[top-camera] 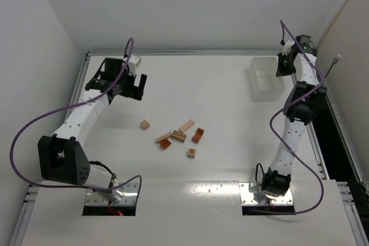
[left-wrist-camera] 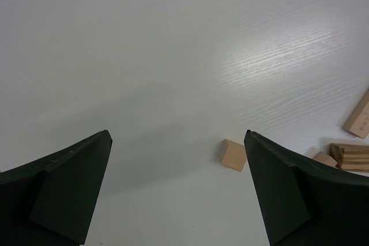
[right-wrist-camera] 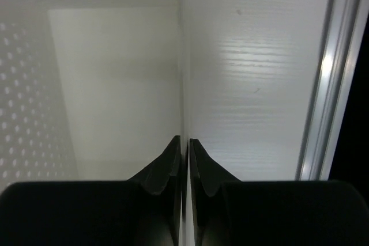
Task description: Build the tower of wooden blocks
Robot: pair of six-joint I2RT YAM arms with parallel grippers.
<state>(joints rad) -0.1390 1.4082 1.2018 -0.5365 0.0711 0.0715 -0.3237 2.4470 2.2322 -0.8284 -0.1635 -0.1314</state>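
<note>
The wood blocks for the tower lie loose in a cluster mid-table: a tan cube (top-camera: 145, 124), flat tan pieces (top-camera: 186, 125), a reddish-brown arch (top-camera: 198, 135) and a small cube (top-camera: 191, 152). My left gripper (top-camera: 138, 87) hangs open at the back left, above bare table. In its wrist view the gripper (left-wrist-camera: 177, 136) has the tan cube (left-wrist-camera: 233, 155) just inside the right finger (left-wrist-camera: 277, 188), and flat pieces (left-wrist-camera: 349, 156) lie at the right edge. My right gripper (top-camera: 282, 64) is at the back right, shut on the side wall of the white tray (right-wrist-camera: 183, 84), one finger on each side of it.
The white tray (top-camera: 266, 79) stands at the back right near the table's metal rail (right-wrist-camera: 326, 84). White walls close in the table on the left, back and right. Purple cables loop off both arms.
</note>
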